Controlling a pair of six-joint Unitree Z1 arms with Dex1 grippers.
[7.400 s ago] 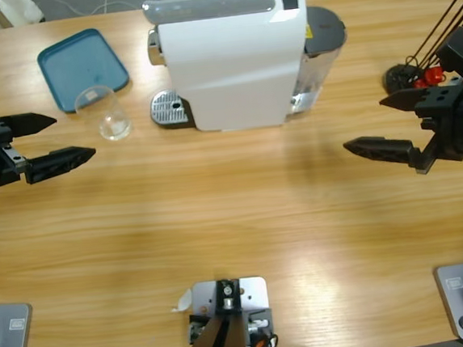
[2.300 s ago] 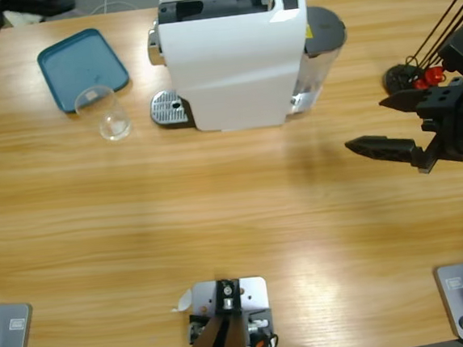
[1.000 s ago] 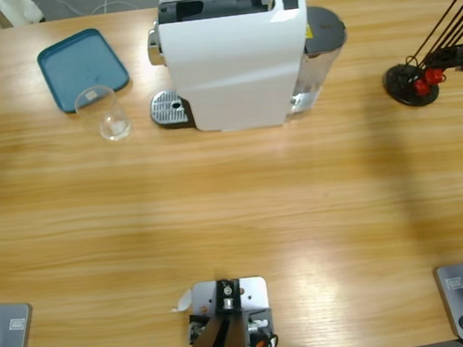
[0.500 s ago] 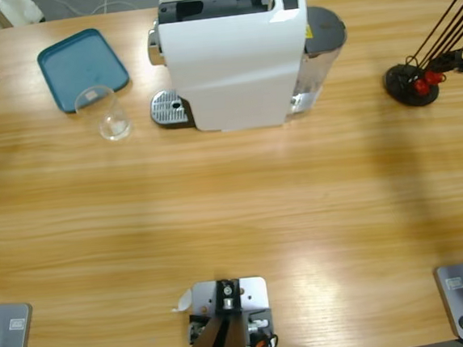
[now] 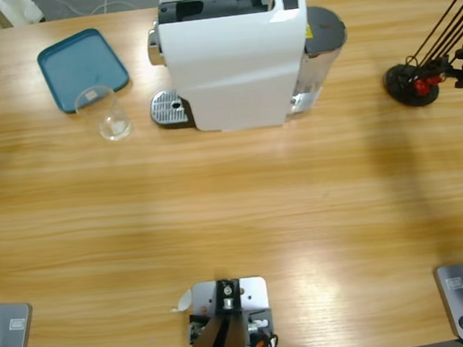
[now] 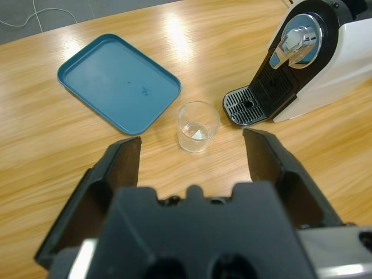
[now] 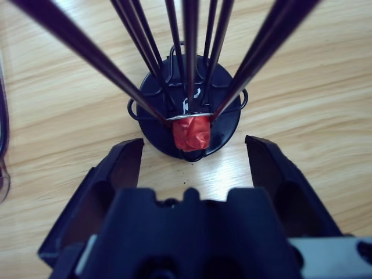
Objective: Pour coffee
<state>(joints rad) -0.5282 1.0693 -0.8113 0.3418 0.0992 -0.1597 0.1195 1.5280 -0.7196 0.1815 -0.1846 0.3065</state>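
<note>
While the long wooden tabletop (image 5: 235,214) is seen from above, a glossy white coffee machine (image 5: 233,55) stands at its far middle, a perforated metal drip grate (image 5: 169,108) at its foot. A clear round drinking glass (image 5: 109,113) stands just beside a teal rounded-rectangle tray (image 5: 83,67); no coffee can be made out.

Along the left claw (image 6: 192,148), jaws are held wide apart off to the left of the glass (image 6: 197,126), which looks nearly empty.

Along the right claw (image 7: 195,154), jaws are spread apart before a black wire capsule stand (image 7: 189,110) holding a red foil capsule (image 7: 192,132).
</note>
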